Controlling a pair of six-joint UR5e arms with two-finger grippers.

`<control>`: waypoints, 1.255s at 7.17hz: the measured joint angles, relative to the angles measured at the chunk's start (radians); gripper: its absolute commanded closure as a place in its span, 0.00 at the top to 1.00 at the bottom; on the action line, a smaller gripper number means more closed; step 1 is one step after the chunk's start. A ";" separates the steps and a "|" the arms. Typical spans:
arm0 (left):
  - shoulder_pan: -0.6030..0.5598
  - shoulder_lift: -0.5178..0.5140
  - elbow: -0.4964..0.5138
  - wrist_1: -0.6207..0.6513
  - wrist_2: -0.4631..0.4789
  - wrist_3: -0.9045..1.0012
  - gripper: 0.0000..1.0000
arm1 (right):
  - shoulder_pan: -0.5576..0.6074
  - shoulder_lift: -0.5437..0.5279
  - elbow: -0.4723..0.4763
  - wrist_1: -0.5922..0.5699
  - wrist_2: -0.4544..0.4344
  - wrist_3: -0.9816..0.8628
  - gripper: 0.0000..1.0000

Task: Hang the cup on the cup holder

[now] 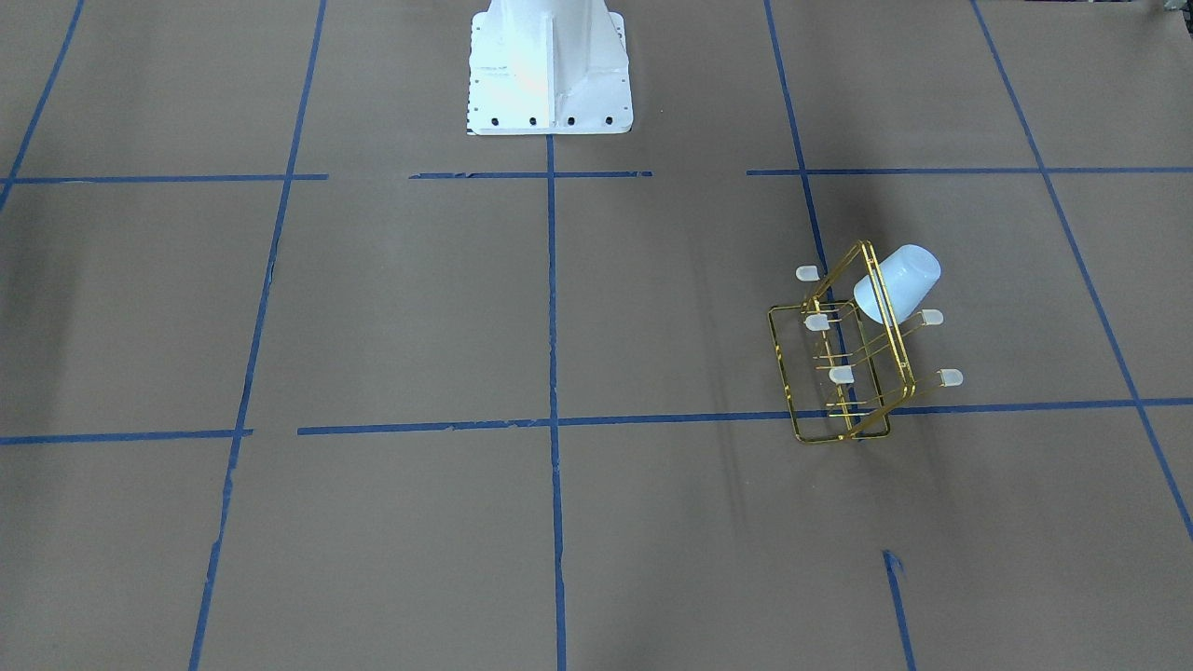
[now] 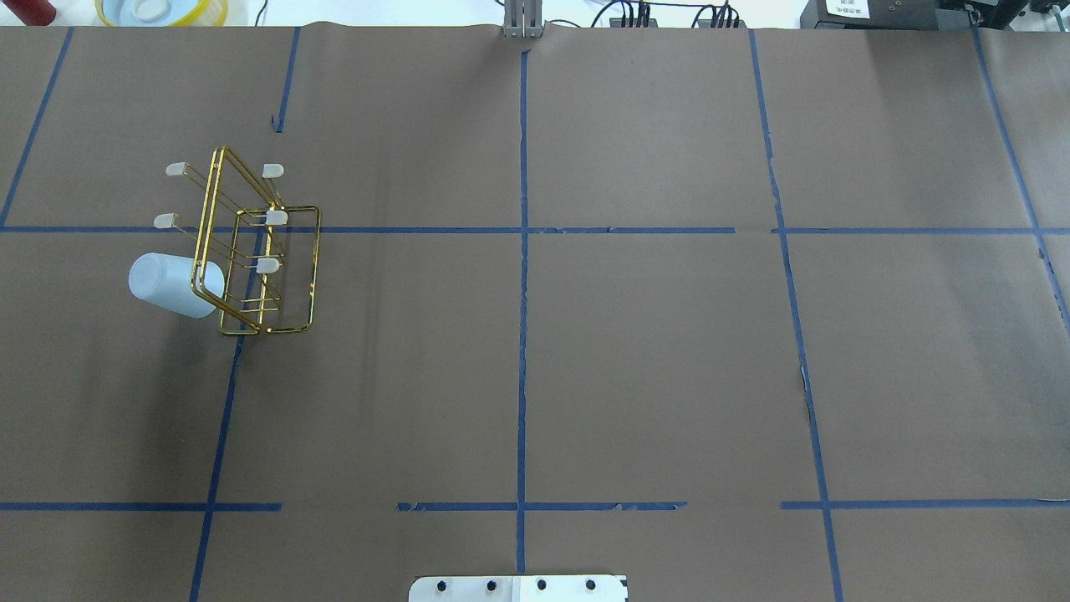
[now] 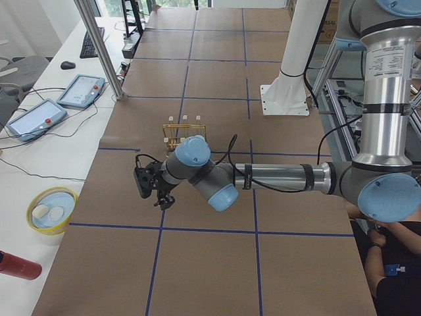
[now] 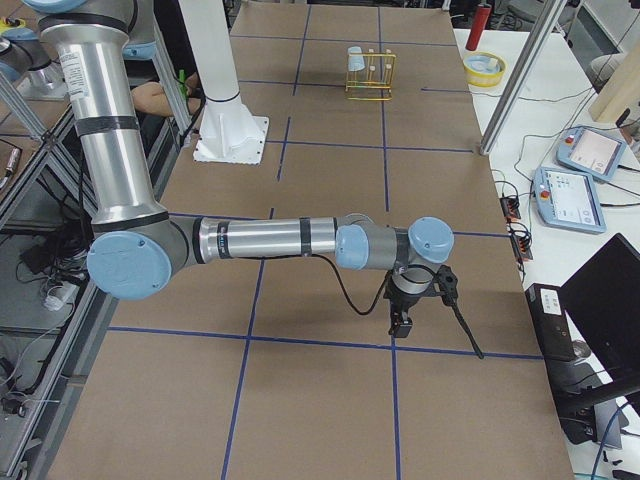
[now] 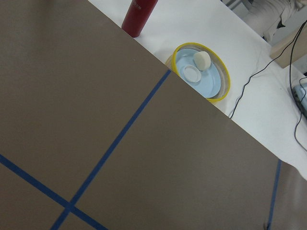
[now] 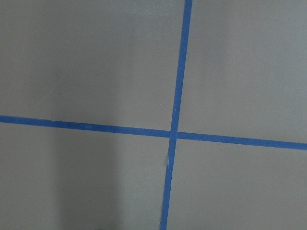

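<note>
My left gripper [image 3: 146, 184] above bare table, left end; right gripper [image 4: 400, 318] likewise, right end; both open. Cup [image 2: 170, 286] hung on cup holder [image 2: 209, 219], left side

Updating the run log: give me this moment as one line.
cup: hung on cup holder prong | left gripper: away from cup holder, open | right gripper: away, open
</note>
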 measured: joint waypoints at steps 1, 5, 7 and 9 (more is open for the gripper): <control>-0.021 -0.009 -0.005 0.106 0.001 0.164 1.00 | 0.000 0.000 0.000 0.000 0.000 0.000 1.00; -0.113 -0.031 -0.017 0.537 0.007 0.824 1.00 | 0.000 0.000 0.000 0.000 0.000 0.000 1.00; -0.115 -0.031 -0.015 0.687 0.012 1.034 1.00 | 0.000 0.000 0.000 0.000 0.000 0.000 1.00; -0.112 -0.026 -0.012 0.797 0.016 1.220 1.00 | 0.000 0.000 0.000 0.000 0.000 0.000 1.00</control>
